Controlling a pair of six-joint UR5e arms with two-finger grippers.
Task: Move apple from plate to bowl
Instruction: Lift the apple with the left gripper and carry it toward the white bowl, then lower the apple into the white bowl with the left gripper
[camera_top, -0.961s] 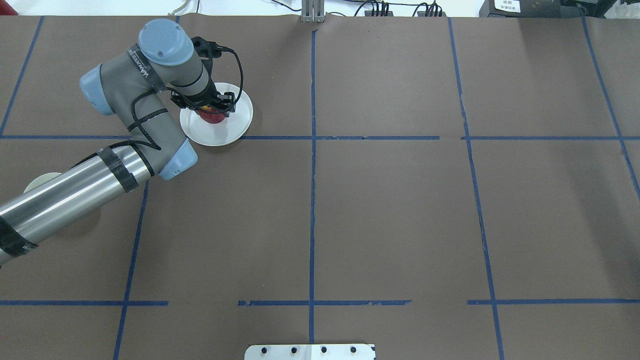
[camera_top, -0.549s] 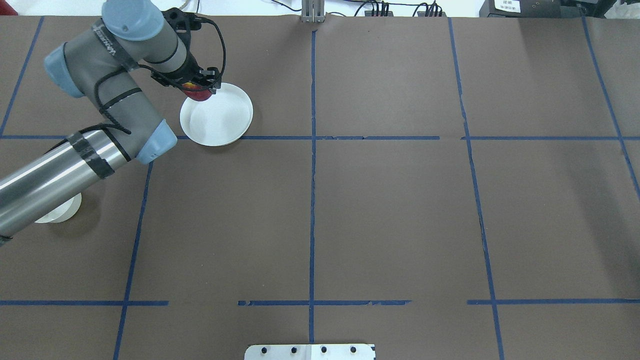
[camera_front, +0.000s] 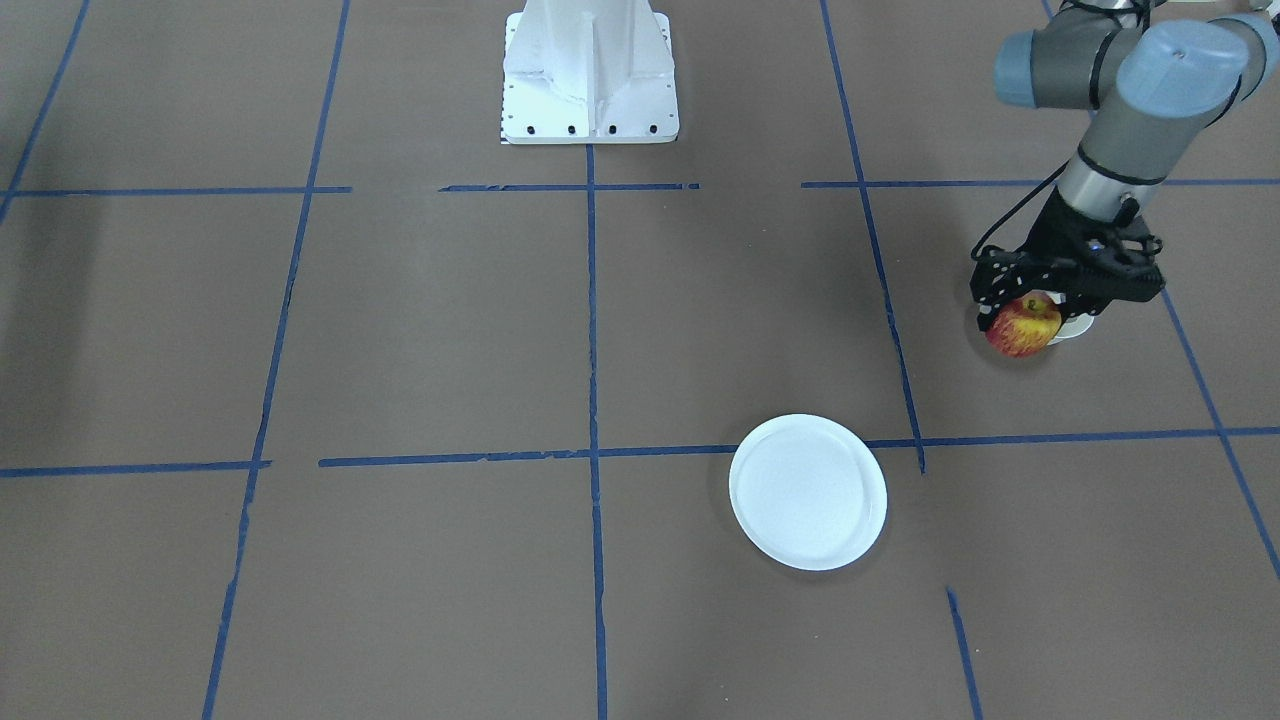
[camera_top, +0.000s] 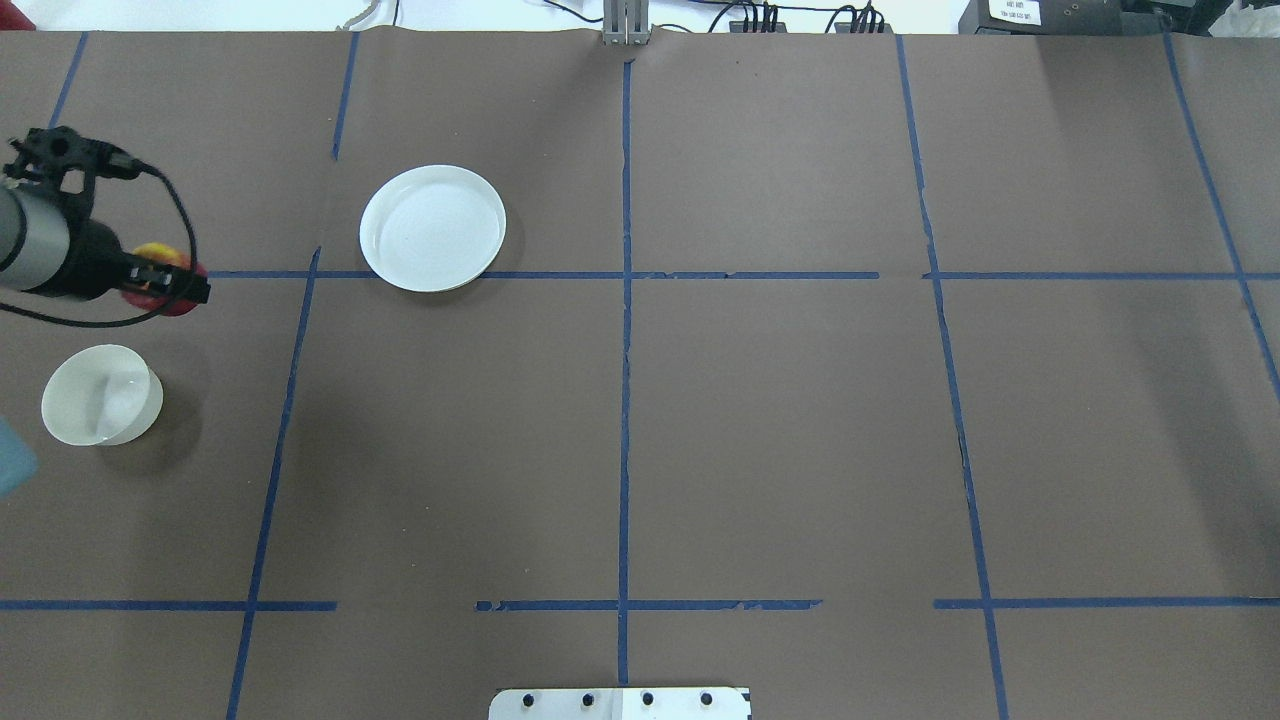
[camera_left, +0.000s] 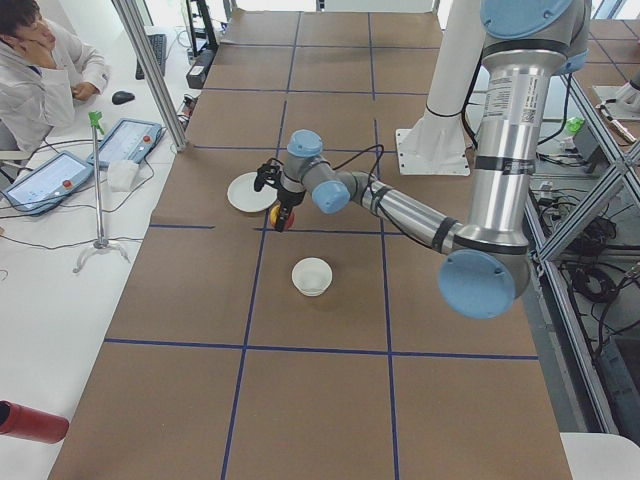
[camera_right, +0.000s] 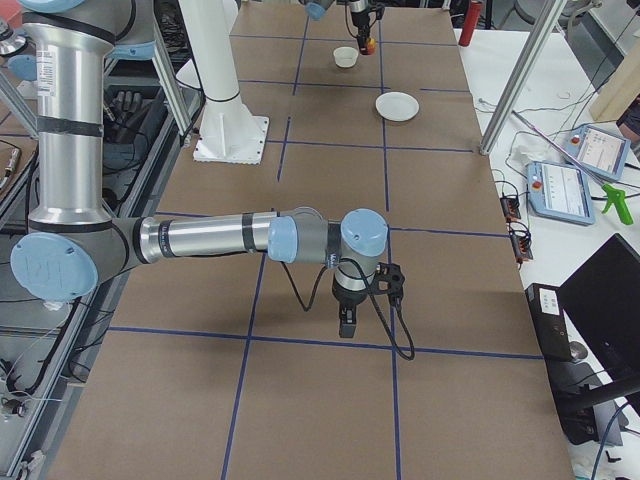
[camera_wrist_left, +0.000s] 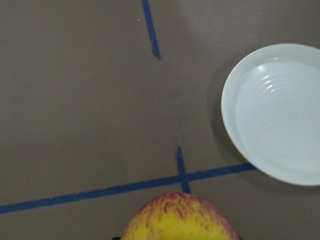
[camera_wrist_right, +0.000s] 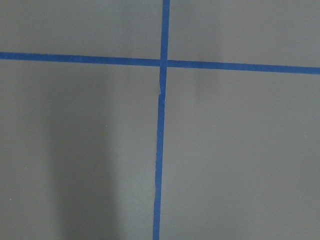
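apple (camera_wrist_left: 180, 220) cut by lower edge, bowl (camera_front: 1078, 330) out of view

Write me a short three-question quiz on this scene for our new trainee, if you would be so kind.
1. True or false: the apple lies on the plate.
2. What holds the apple? A) the left end effector B) the bowl C) the plate
3. Which of the two dishes hold nothing?

Key
1. False: it hangs above the table, apart from the plate.
2. A.
3. Both the plate and the bowl.
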